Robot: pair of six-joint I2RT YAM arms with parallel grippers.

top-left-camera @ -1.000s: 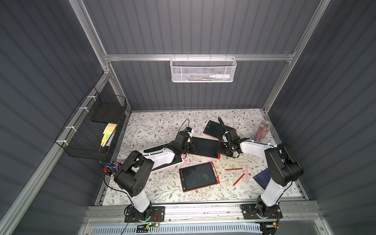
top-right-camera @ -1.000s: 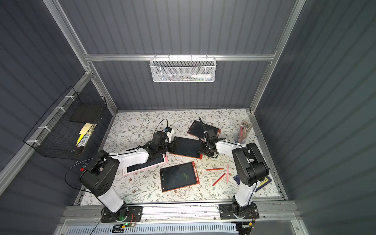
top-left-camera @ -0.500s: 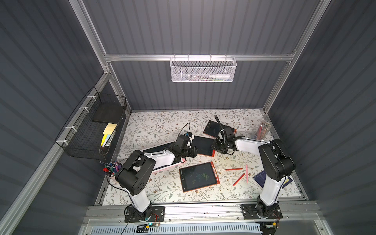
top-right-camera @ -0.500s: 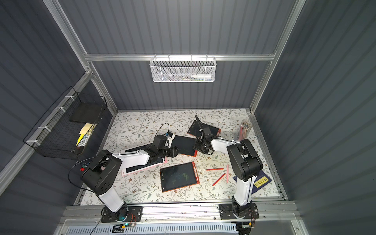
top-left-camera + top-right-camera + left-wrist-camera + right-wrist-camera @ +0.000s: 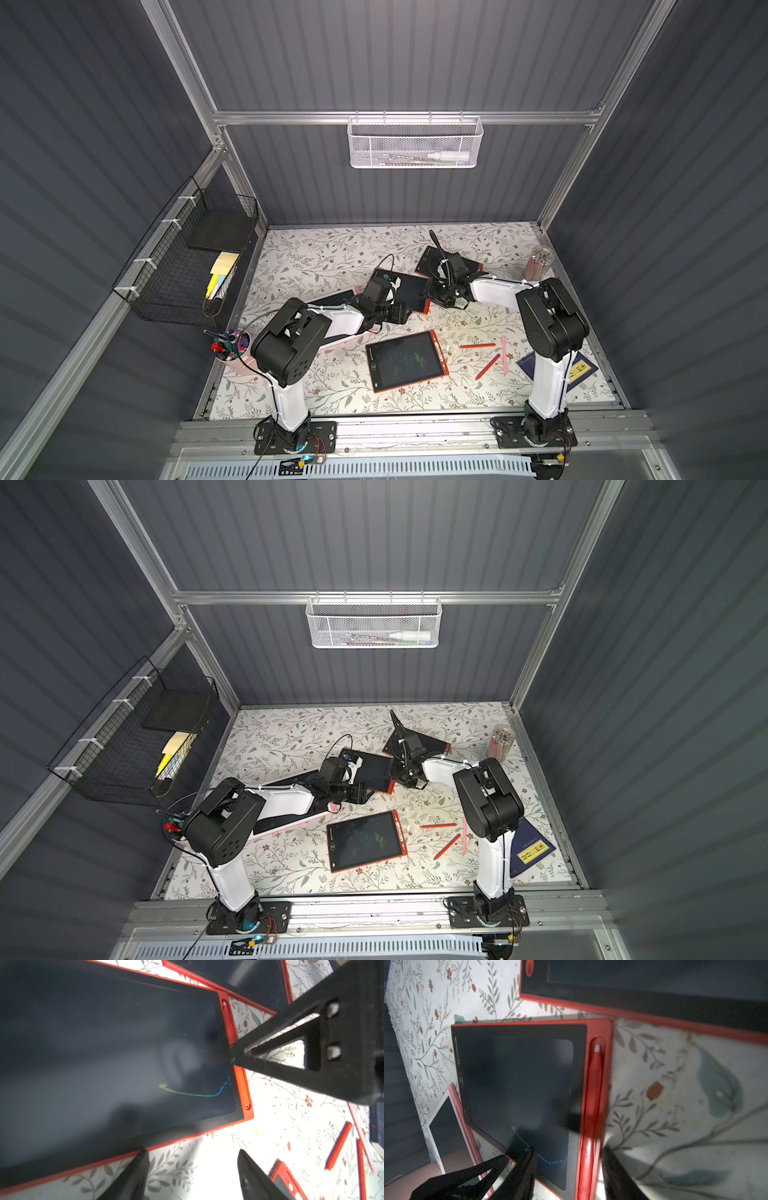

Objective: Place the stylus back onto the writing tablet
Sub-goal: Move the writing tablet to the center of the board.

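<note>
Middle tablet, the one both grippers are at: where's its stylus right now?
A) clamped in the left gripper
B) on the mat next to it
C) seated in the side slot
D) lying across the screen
C: in the right wrist view the red stylus lies in the groove along the red edge of the tablet, and the right gripper has its fingers apart on either side of the stylus, not clamping it.

Over the last second I've watched the left gripper (image 5: 192, 1151) spread its fingers (image 5: 141, 1167) apart at the edge of the red-framed dark-screened writing tablet (image 5: 409, 291). That tablet has slid slightly across the counter (image 5: 316, 266) toward the left arm's side. The right arm's black elbow (image 5: 548, 320) has swung inward, following it.
</note>
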